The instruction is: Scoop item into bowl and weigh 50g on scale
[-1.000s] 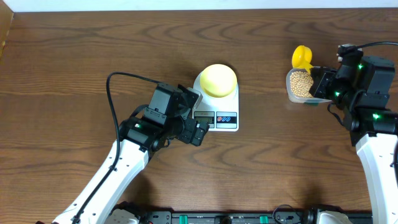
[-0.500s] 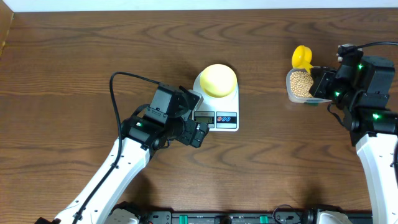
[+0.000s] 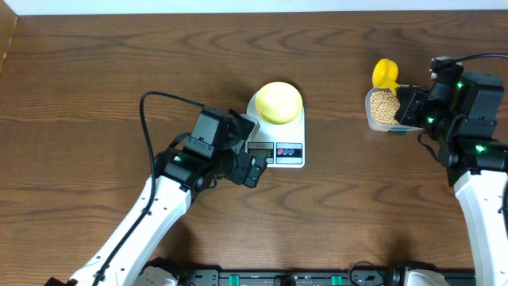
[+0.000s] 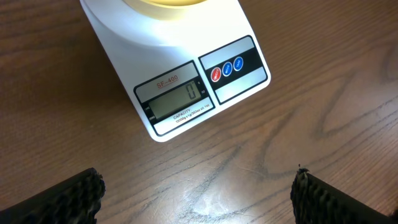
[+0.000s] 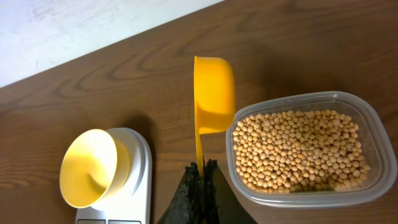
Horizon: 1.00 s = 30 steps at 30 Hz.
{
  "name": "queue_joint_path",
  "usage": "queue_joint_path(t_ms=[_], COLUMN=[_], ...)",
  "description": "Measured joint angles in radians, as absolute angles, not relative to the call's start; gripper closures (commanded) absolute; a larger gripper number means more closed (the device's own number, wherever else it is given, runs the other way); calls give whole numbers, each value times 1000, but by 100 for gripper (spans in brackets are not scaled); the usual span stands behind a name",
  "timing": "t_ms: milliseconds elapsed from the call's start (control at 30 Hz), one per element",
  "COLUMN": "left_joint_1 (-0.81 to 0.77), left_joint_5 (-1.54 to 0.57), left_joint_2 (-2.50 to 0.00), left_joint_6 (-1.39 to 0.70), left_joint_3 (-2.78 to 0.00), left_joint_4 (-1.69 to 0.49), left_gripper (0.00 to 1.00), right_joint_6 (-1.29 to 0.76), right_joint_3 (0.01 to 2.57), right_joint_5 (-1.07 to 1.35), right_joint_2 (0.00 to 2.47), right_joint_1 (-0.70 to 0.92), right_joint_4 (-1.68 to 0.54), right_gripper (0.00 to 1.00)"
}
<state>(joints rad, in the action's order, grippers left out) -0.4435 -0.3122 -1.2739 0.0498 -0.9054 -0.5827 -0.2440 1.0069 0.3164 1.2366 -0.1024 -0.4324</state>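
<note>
Little has changed since a second ago: our left arm [image 3: 159,206] has edged slightly downward beside the scale, and nothing else on the table [image 3: 119,79] has shifted. Our right arm [image 3: 484,206] sits at the far right, well apart from the scale [image 4: 118,50] in the middle.

The scale's display [image 4: 176,101] reads 0 with the bowl [image 3: 279,102] resting on its platform, and the right wrist view shows the bowl empty. Our left gripper [image 4: 196,180] hovers just in front of the scale with its fingers spread wide, holding nothing.

At the right, the clear tub [image 5: 298,199] holds the beans [image 5: 298,149], none of them scooped yet. Our right gripper [image 5: 200,177] is clenched on the thin handle of the yellow scoop [image 5: 213,93], whose cup hangs just beside the tub's left rim with no beans visible in it.

We judge the scooping step is just starting. Next we need to bring the cup over the rim, dip it into the beans, carry it level across to the bowl, and tip gently while watching the display.
</note>
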Motion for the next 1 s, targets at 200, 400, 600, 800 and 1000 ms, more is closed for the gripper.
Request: queue_joint_path(t_ms=[200, 400, 600, 800, 1000], left_joint_1=[-443, -443, -443, -443, -443], left_joint_5=[-313, -313, -312, -313, -313], left_joint_2=[-1274, -1274, -1274, -1274, -1274], left_joint_6=[50, 50, 50, 50, 50], left_joint_3=[-905, -905, -905, -905, -905], left_joint_4=[-583, -583, -583, -583, -583], left_gripper=[2, 2, 2, 2, 2], right_joint_6=[-244, -244, -244, -244, -244], right_joint_3=[1007, 1007, 1007, 1007, 1007], right_joint_5=[258, 78, 2, -20, -28], right_joint_2=[1237, 1237, 1237, 1237, 1237], right_joint_1=[-102, -102, -102, -102, -102], right_joint_4=[-444, -467, -473, -453, -473], right_gripper=[99, 99, 99, 99, 99])
